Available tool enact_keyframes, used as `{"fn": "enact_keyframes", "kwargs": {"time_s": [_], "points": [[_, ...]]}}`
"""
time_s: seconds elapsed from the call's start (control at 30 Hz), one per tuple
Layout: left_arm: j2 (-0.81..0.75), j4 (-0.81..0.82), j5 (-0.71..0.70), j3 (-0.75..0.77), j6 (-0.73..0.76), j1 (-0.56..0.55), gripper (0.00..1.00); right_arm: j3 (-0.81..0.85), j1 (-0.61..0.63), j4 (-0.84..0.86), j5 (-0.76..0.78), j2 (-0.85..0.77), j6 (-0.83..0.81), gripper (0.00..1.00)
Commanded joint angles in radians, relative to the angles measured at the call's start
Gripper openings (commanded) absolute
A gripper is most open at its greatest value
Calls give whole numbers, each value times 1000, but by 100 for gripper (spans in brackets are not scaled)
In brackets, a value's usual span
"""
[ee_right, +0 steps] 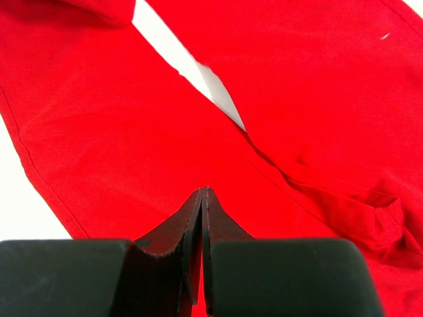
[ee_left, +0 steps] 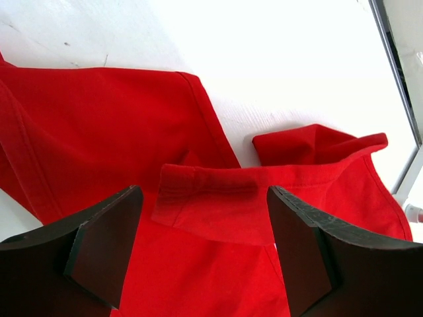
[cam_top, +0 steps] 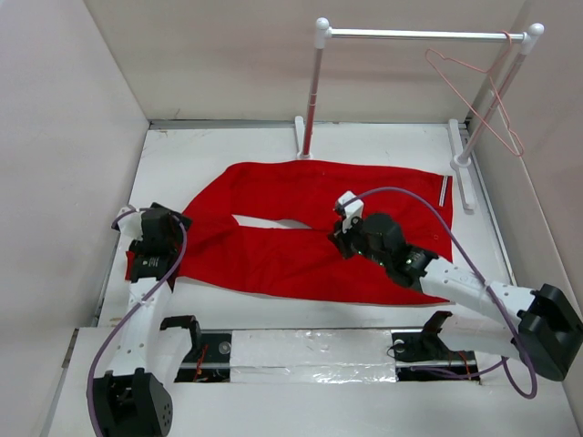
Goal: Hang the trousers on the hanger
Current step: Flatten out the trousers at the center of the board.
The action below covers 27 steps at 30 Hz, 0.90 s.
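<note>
The red trousers (cam_top: 273,259) lie flat on the white table, legs pointing left, with the striped band (cam_top: 444,189) at their right edge. The pinkish wire hanger (cam_top: 453,66) hangs from the rack's bar at the back right, far from both grippers. My left gripper (cam_top: 159,229) is open over the leg ends. In the left wrist view it (ee_left: 205,205) straddles a folded-over cuff (ee_left: 211,198) without closing on it. My right gripper (cam_top: 344,229) is over the crotch area. In the right wrist view it (ee_right: 203,193) is shut, tips well above the fabric (ee_right: 317,99).
A white-posted rack with a metal bar (cam_top: 419,35) stands along the back, its feet on the table. Beige walls close in the left, back and right sides. A strip of bare white table (cam_top: 182,155) shows behind the trousers.
</note>
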Motion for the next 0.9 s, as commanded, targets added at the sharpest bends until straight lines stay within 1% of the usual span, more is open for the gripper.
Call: {"fn": "enact_keyframes", "kwargs": {"time_s": [0.0, 0.2, 0.27, 0.3, 0.33, 0.37, 0.4, 0.43, 0.53, 0.6, 0.7, 0.73, 0.77, 0.83, 0.87], "points": [[12, 50, -28, -3, -20, 4, 74, 1, 9, 68, -21, 8, -12, 7], [36, 148, -32, -28, -43, 4, 71, 1, 19, 77, -22, 23, -12, 5], [70, 162, -35, -23, -54, 4, 61, 1, 19, 77, -22, 26, -12, 5], [79, 179, -38, -22, -56, 4, 52, -1, 19, 77, -22, 26, -12, 5], [89, 191, -40, -23, -54, 4, 31, -1, 19, 79, -22, 26, -12, 5], [90, 200, -41, -20, -56, 4, 21, -1, 19, 79, -22, 27, -12, 5], [92, 212, -60, -15, -56, 4, 7, -1, 19, 77, -22, 31, -12, 5], [95, 213, -70, 0, -57, 4, 0, -1, 19, 80, -22, 29, -12, 5], [125, 222, -90, 41, -47, 4, 0, -1, 19, 80, -22, 32, -12, 5], [164, 222, -109, 109, -45, 4, 0, 1, 19, 83, -22, 37, -12, 5], [286, 222, -132, 211, -37, 4, 0, -1, 19, 82, -17, 41, -11, 4], [360, 246, -132, 242, -15, 4, 0, -1, 19, 79, -11, 40, -9, 4], [398, 245, -133, 306, -8, 4, 0, -1, 19, 74, 1, 37, -8, 4], [476, 237, -152, 377, 21, 4, 0, -2, 19, 66, 15, 29, -8, 4], [554, 237, -155, 452, 60, 4, 0, -4, 19, 65, 29, 21, -9, 4]]}}
